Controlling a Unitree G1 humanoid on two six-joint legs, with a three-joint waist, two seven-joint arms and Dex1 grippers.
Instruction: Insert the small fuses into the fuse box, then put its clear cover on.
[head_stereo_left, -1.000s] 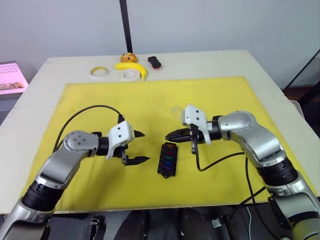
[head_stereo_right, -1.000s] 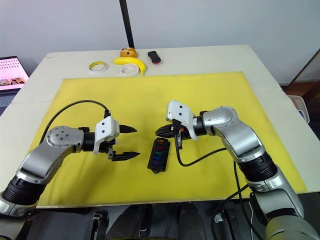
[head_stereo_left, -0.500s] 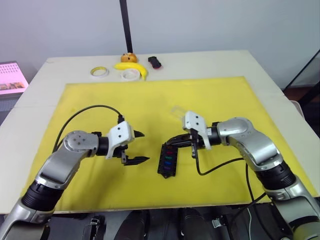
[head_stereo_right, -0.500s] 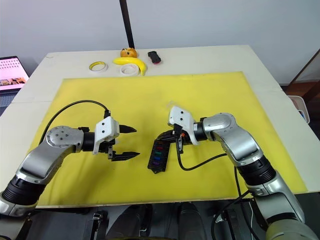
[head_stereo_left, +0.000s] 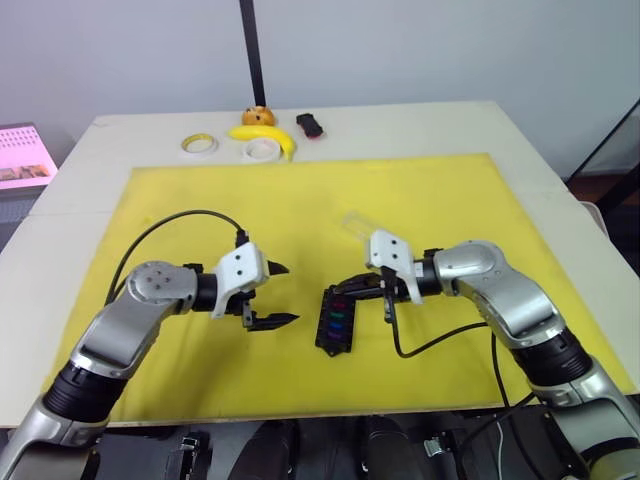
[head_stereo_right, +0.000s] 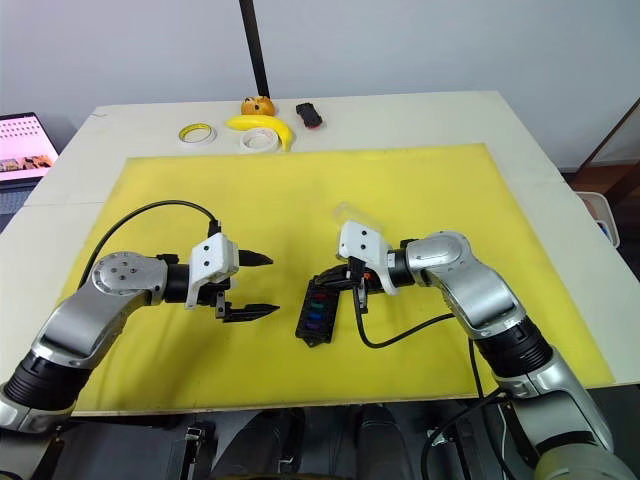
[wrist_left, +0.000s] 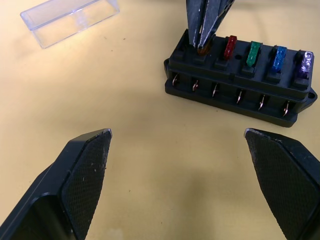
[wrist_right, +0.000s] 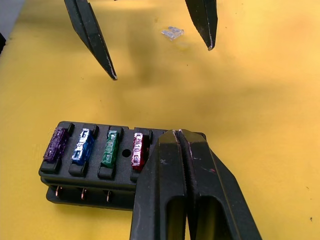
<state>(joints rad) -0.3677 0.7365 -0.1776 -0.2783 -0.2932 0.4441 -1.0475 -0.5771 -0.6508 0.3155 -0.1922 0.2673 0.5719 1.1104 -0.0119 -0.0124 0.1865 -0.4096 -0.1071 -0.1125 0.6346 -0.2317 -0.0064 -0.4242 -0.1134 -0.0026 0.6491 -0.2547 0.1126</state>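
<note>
Fuse box (head_stereo_left: 335, 320) lies on the yellow mat (head_stereo_left: 450, 200) between both hands. Right hand (wrist_left: 202, 40), fingers pressed together, pushes down on an amber fuse (wrist_left: 202, 49) at the end slot. Left hand (head_stereo_left: 272, 295) is spread.

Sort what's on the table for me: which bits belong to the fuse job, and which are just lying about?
Job: fuse box, four seated fuses, amber fuse at the right gripper tips, loose pale fuse, clear cover.
Lying about: two tape rolls, banana, black-and-red object, small orange object.
</note>
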